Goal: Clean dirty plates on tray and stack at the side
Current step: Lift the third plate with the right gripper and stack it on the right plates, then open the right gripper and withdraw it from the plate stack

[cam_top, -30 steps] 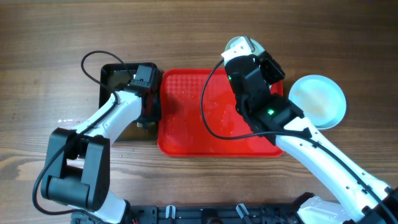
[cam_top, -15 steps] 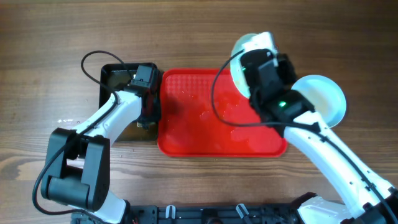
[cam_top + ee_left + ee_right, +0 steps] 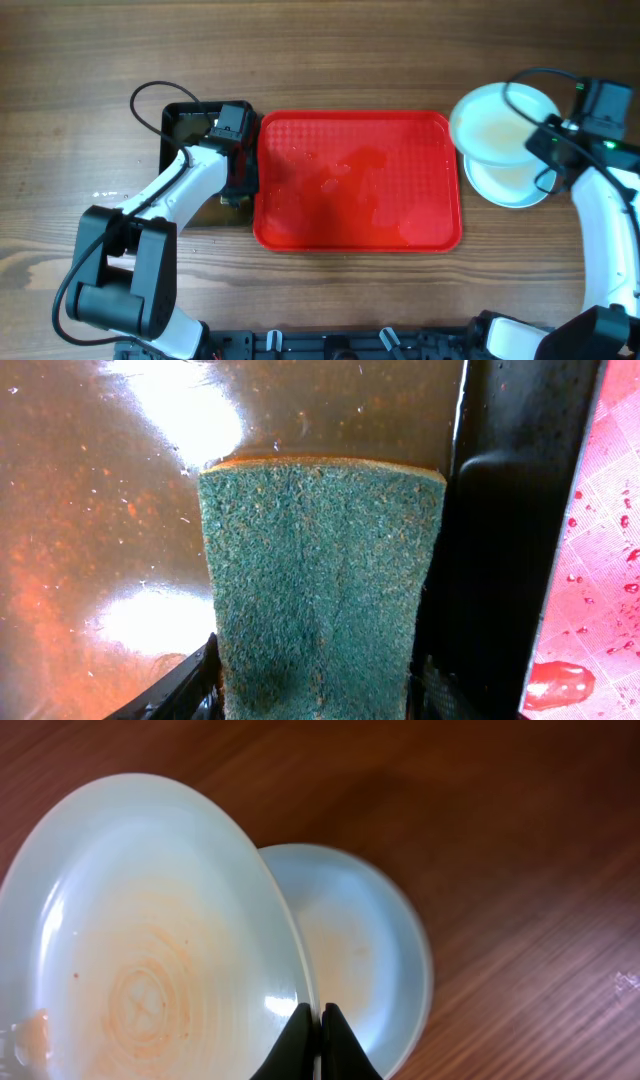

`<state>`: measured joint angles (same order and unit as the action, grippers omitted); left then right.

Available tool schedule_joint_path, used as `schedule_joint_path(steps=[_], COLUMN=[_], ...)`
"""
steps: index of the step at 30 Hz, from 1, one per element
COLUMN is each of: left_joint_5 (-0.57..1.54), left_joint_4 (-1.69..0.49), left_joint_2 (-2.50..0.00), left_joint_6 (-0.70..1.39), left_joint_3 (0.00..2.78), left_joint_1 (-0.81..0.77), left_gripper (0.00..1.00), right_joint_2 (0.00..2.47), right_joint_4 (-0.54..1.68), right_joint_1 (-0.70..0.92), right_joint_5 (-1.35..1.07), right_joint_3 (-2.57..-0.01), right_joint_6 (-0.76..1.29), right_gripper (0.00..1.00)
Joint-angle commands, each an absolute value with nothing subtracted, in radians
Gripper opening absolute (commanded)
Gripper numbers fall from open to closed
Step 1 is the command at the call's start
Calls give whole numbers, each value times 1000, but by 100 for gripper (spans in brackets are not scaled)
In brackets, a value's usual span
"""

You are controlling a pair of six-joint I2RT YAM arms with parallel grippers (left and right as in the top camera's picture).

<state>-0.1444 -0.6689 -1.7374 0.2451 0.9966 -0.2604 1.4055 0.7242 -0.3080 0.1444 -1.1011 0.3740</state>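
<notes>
The right gripper (image 3: 312,1020) is pinched shut on the rim of a plate (image 3: 140,950) with faint orange rings at its centre. That plate partly overlaps a second plate (image 3: 365,960), which lies flat on the table (image 3: 400,60) just right of the tray (image 3: 400,140). The tray is wet with droplets. The left gripper (image 3: 312,695) is clamped on a green sponge (image 3: 320,560) over murky brown water in the black tray (image 3: 500,510), just left of the red one
</notes>
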Motion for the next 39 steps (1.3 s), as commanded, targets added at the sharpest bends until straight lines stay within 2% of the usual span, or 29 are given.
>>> schedule_joint_path(steps=[1, 9, 13, 18, 19, 21, 22, 23, 25, 27, 28, 30, 33, 39], left_joint_5=[-120, -120, -120, -120, -120, -86, -53, -21, 20, 27, 35, 77, 101, 77], left_joint_4=[-664, -665, -665, -661, -658, -647, -637, -625, -607, -609, -616, -633, -691, -860], left_joint_2=[-1737, -1737, -1736, -1664, -1639, -1583, -1564, -1548, -1533, -1530, -1530, -1528, -1506, -1386], left_joint_6=[247, 247, 247, 247, 247, 247, 247, 247, 257, 313, 339, 377, 436, 426], left_joint_3=[1015, 1015, 1015, 1016, 1016, 1016, 1016, 1016, 1016, 1016, 1016, 1016, 1016, 1014], left_joint_1=[-262, -262, -262, -262, -262, -262, -262, -262, -262, -262, -262, -255, -230, -213], left_gripper=[55, 55, 60, 64, 65, 70, 72, 74, 82, 89, 100, 100, 100, 100], right_joint_2=[1404, 1404, 1404, 1404, 1404, 1404, 1404, 1404, 1404, 1404, 1404, 1404, 1398, 1308], right_joint_4=[727, 653, 633, 603, 602, 602, 602, 601, 603, 617, 645, 720, 821, 888], right_joint_1=[-389, -438, -438, -427, -412, -339, -305, -268, -168, -83, -33, 46, 116, 126], right_joint_5=[80, 80, 26, -401, -444, -472, -471, -466, -411, -371, -325, -220, -206, -205], right_joint_3=[-1047, -927, -927, -928, -928, -928, -929, -930, -941, -965, -989, -1044, -1104, -1098], right_joint_6=[400, 403, 389, 208, 197, 163, 145, 127, 126, 93, 78, 75, 54, 160], right_gripper=[5, 11, 36, 53, 59, 76, 82, 92, 100, 99, 99, 99, 99, 99])
